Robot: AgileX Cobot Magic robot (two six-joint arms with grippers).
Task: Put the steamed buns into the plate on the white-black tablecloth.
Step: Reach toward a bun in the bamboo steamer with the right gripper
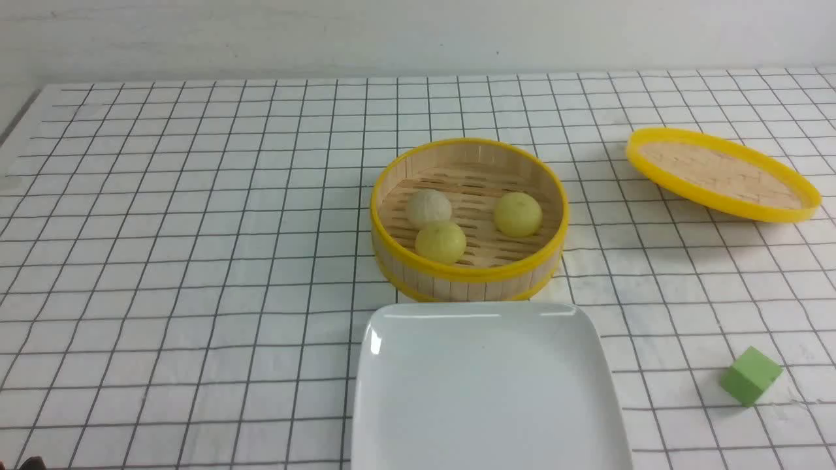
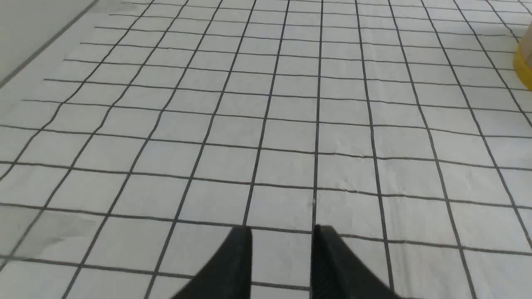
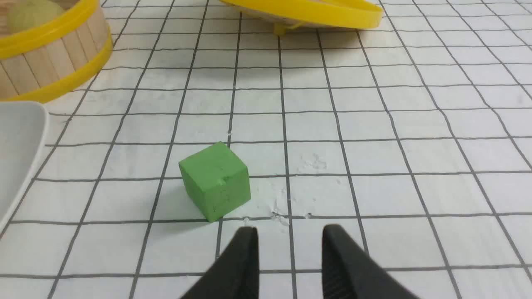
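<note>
Three steamed buns lie in the round bamboo steamer basket [image 1: 392,196]: an off-white one [image 1: 429,207] and two pale yellow-green ones [image 1: 441,242] [image 1: 518,213]. The white plate [image 1: 486,385] sits on the white-black tablecloth [image 1: 196,261] just in front of the basket, with nothing on it. Only a sliver of my left arm shows in the front view, at the bottom left corner. My left gripper [image 2: 282,232] hovers open over bare cloth, nothing between its fingers. My right gripper [image 3: 290,232] is open too, just in front of the green cube [image 3: 215,180]; the plate's edge [image 3: 16,158] and the basket [image 3: 54,58] lie beyond to one side.
The yellow-rimmed woven lid [image 1: 722,173] rests tilted at the back right. A green cube [image 1: 750,375] sits at the front right of the plate. The cloth's left edge and a wall run along the far side.
</note>
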